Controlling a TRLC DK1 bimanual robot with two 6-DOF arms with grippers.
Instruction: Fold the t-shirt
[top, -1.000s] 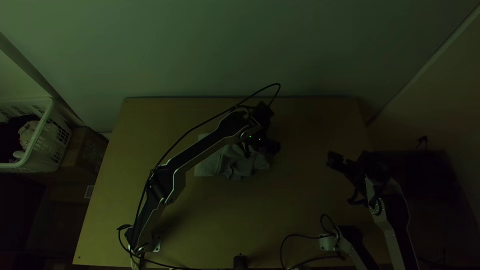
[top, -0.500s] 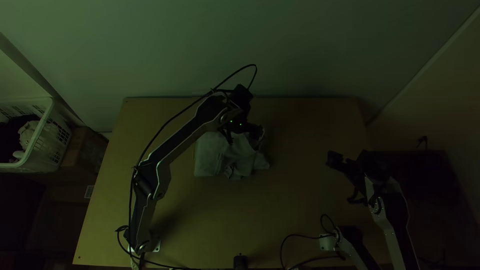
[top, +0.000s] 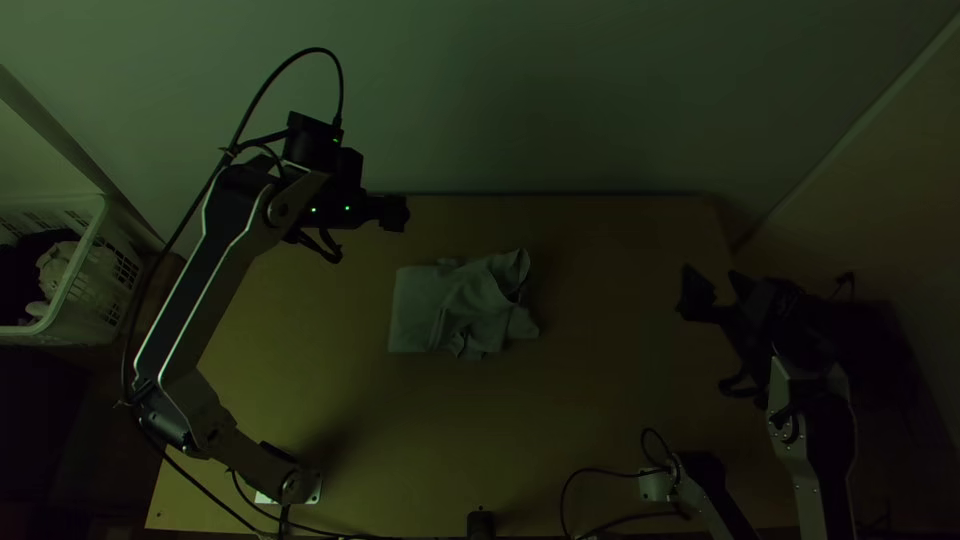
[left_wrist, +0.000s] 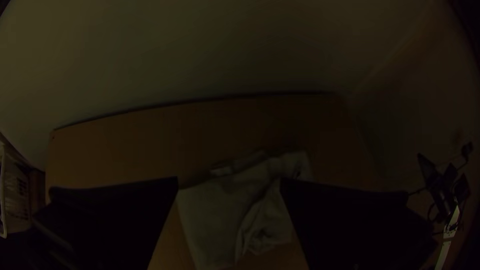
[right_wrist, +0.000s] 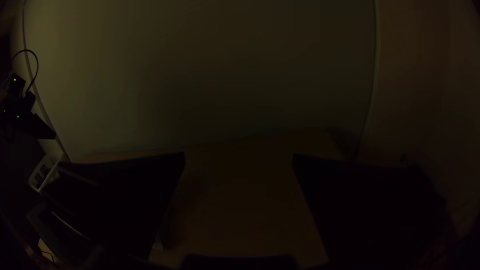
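Top view, white basket holding cloth, left claw, right claw spread wide, empty

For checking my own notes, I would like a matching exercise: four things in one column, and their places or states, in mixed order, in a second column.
Things
1. T-shirt
2. Left gripper
3. Right gripper
4. White basket

Places or states, as in the top view
A. Open, near the far edge of the table
B. Beside the table, at the view's left edge
C. Rumpled, around the table's middle
D. Open, by the table's right edge

Pairs: 1-C, 2-A, 3-D, 4-B
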